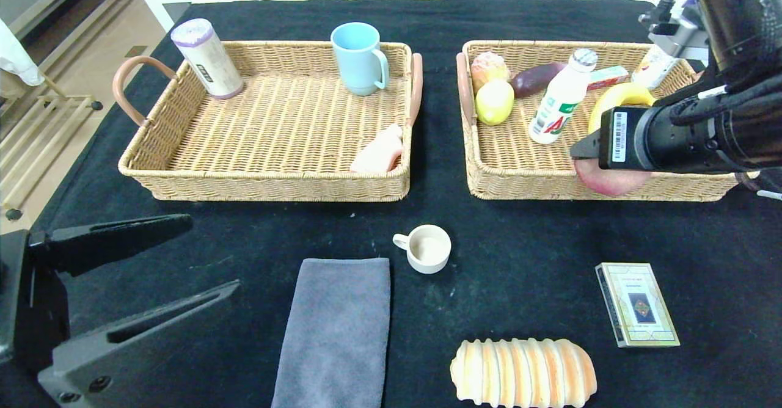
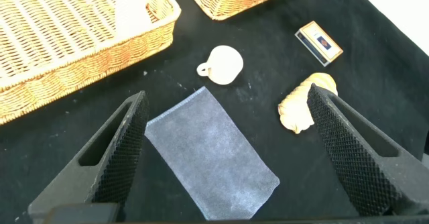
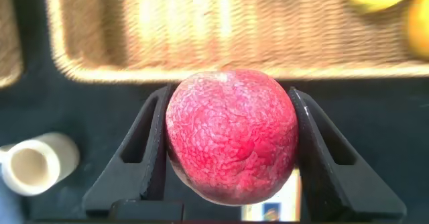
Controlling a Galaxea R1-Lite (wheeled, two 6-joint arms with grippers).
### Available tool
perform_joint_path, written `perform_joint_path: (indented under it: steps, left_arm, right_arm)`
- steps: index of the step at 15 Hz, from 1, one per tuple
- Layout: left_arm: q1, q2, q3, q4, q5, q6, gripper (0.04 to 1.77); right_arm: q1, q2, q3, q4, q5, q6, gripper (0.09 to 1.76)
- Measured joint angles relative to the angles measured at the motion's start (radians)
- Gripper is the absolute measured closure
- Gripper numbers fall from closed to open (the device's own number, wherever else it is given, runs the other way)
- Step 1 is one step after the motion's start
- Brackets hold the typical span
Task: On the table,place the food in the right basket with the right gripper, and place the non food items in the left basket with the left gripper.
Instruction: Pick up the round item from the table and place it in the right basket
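carrying: the right gripper (image 3: 231,150) has its two fingers pressed on a red apple (image 3: 231,135), one on each side, and holds it up off the table.
where the apple is: at the front rim of the right basket (image 1: 489,185), near the rim's middle, just about over the edge.
step in hand: taking food to the right basket. i think the apple is almost there but not let go yet.
already in the right basket: a lemon (image 1: 494,101), a milk bottle (image 1: 561,99), a banana (image 1: 620,96) and some more food at the back.
next move: i think the apple has to go a bit further toward 12 o'clock, over a bare patch of weave and clear of the milk bottle, then down low, and then the fingers spread to let it sit.
left gripper (image 2: 224,150): its fingers are spread wide with nothing between them. it waits at 8 o'clock on the table, left of the grey cloth (image 1: 335,328).
still on the table: bread (image 1: 523,372) at 6 o'clock is food. the grey cloth, the small white cup (image 1: 427,248) in the middle and the card box (image 1: 637,304) at 4 o'clock are not food.
left basket (image 1: 183,179): it has a blue mug (image 1: 359,58), a tall can (image 1: 208,58) and a pink thing (image 1: 379,151) inside.
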Motion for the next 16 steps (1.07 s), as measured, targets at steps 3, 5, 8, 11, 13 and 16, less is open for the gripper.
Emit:
perform_joint_path:
  steps: [3,5,8,11,13,16]
  left_arm:
    - [0.001,0.0,0.0,0.0,0.0,0.0,0.09]
    - [0.0,0.0,0.0,0.0,0.0,0.0,0.09]
    - [-0.001,0.0,0.001,0.0,0.0,0.001,0.09]
    - [-0.001,0.0,0.002,0.0,0.0,0.001,0.09]
    - [-0.001,-0.002,0.002,0.0,0.0,0.005,0.09]
    - [-0.001,-0.006,0.002,0.0,0.0,0.008,0.09]
  right_arm:
    - [-0.075,0.009,-0.016,-0.013,0.002,-0.064,0.71]
    - [-0.112,0.025,-0.04,-0.028,0.003,-0.086,0.71]
    - [-0.169,0.065,-0.087,-0.046,0.003,-0.118,0.71]
    - [-0.206,0.103,-0.113,-0.125,0.004,-0.137,0.71]
    - [-0.223,0.125,-0.116,-0.169,0.006,-0.143,0.71]
    - [-0.231,0.149,-0.121,-0.187,0.006,-0.149,0.72]
